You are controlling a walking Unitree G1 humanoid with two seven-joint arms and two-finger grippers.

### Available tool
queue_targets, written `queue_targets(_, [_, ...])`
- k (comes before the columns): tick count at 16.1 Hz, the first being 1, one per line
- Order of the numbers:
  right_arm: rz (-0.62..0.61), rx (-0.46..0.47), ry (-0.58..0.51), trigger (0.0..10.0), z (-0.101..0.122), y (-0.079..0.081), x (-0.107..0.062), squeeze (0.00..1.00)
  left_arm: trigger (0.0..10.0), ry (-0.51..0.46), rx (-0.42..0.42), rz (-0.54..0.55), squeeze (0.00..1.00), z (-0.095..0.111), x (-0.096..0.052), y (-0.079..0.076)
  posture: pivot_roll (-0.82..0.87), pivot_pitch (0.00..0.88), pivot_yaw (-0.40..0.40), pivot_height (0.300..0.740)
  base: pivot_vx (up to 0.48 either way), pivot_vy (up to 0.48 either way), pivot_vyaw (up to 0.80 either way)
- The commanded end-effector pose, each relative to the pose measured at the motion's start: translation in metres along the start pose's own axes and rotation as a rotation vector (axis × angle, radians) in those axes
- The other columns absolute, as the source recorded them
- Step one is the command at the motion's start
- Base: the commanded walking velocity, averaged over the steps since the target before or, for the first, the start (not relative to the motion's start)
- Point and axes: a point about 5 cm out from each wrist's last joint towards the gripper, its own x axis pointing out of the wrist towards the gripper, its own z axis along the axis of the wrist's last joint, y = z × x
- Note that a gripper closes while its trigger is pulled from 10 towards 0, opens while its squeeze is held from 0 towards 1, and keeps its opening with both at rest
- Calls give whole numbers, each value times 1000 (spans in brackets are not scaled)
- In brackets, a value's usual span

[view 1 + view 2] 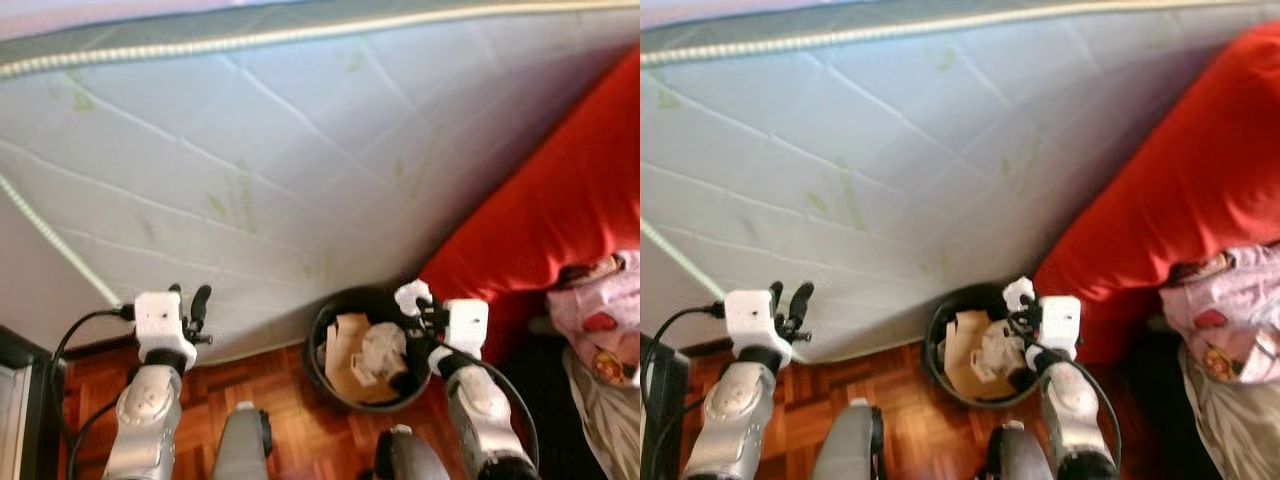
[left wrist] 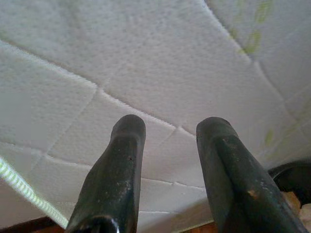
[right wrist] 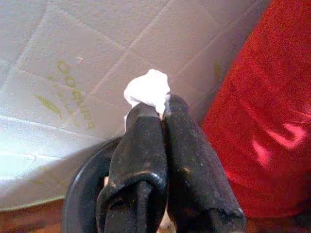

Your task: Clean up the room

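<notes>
A black round bin (image 1: 322, 345) stands on the wood floor against the white quilted mattress (image 1: 300, 160), with cardboard and crumpled paper (image 1: 362, 362) in it. My right gripper (image 1: 420, 305) is shut on a white paper wad (image 3: 148, 90) and hovers over the bin's far right rim. In the right wrist view the wad pokes out past the closed fingertips (image 3: 146, 114), with the bin rim (image 3: 80, 189) below. My left gripper (image 1: 190, 305) is open and empty, held up in front of the mattress, left of the bin. Its fingers (image 2: 119, 165) stand apart.
A red cushion or sofa (image 1: 560, 200) lies right of the bin. A pink patterned bundle (image 1: 600, 310) rests at the far right. Parquet floor (image 1: 280, 410) runs below. A dark edge of furniture (image 1: 20, 400) sits at the left.
</notes>
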Motion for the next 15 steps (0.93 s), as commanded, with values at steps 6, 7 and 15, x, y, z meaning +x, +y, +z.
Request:
queue_targets(6, [61,-10,25,10000,-7,4,-5,0,10000,-3,-20,4,0,2,0,-2,120,228,-47,633,139,0,-129])
queue_targets(7, [97,-13,45,10000,-8,8,-4,0,10000,-3,-21,5,0,2,0,-2,121,227,-49,633,0,0,0])
queue_targets(15, [300,-19,147,10000,-12,33,8,0,10000,-6,-28,-2,0,3,0,-5,139,237,-47,633,0,0,0])
